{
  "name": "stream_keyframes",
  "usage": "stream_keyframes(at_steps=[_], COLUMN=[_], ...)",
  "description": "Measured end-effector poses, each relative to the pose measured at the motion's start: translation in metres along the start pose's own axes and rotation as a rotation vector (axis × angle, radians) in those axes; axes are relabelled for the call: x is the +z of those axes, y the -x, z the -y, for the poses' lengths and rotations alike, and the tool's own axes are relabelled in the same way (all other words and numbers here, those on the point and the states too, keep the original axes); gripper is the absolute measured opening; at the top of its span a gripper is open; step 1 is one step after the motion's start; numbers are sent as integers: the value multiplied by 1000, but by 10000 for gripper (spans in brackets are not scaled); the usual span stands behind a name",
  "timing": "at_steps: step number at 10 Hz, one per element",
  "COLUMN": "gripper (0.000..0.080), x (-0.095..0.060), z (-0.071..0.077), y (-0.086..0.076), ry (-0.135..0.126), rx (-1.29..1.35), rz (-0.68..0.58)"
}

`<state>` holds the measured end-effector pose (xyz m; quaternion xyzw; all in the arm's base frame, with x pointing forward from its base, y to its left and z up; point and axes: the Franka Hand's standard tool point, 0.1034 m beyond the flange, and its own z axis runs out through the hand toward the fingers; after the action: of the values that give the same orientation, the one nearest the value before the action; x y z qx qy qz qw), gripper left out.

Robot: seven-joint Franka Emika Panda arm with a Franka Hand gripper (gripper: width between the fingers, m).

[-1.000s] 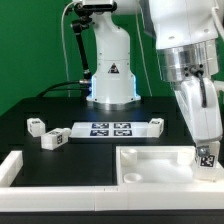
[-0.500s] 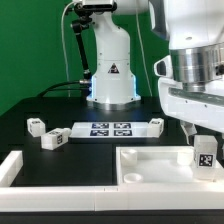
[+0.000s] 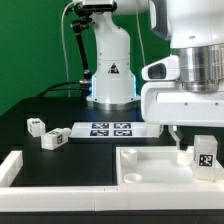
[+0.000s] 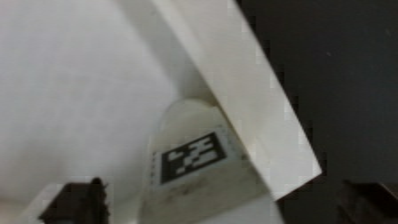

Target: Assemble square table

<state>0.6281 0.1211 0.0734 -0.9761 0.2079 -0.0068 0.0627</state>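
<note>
The square table's white slab (image 3: 150,165) lies underside up at the front right, with its rim showing. One small white tagged leg (image 3: 205,155) stands upright in its near right corner. My gripper (image 3: 198,138) hangs just above that leg. In the wrist view the leg (image 4: 196,155) sits beside the slab's rim (image 4: 231,70), between my two dark fingertips (image 4: 75,200). They stand wide apart, with gaps on both sides of the leg. The gripper is open and holds nothing.
Three loose legs lie on the black table: two at the exterior view's left (image 3: 36,125) (image 3: 54,139) and one near the middle (image 3: 157,123). The marker board (image 3: 105,129) lies between them. A low white rail (image 3: 12,165) runs along the front left. The robot base (image 3: 110,75) stands behind.
My wrist has turned about the upright leg, so the gripper body now faces broadside and sits at the same height. The leg has stayed in the slab's corner.
</note>
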Motion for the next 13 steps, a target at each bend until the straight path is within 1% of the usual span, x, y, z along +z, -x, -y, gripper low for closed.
stream_keyframes(at_steps=[1, 2, 3, 4, 6, 7, 8, 11, 12, 13], gripper=[649, 649, 620, 620, 334, 294, 294, 294, 294, 293], x=[2, 2, 2, 2, 3, 3, 3, 3, 4, 4], z=[-2, -1, -1, -1, 2, -1, -1, -1, -1, -3], y=[-1, 0, 0, 0, 2, 1, 1, 1, 0, -2], ry=[0, -2, -2, -2, -10, -7, -9, -34, -54, -86], rx=[-152, -121, -109, -105, 35, 105, 164, 639, 782, 938], rz=[2, 3, 4, 4, 9, 10, 9, 37, 56, 80])
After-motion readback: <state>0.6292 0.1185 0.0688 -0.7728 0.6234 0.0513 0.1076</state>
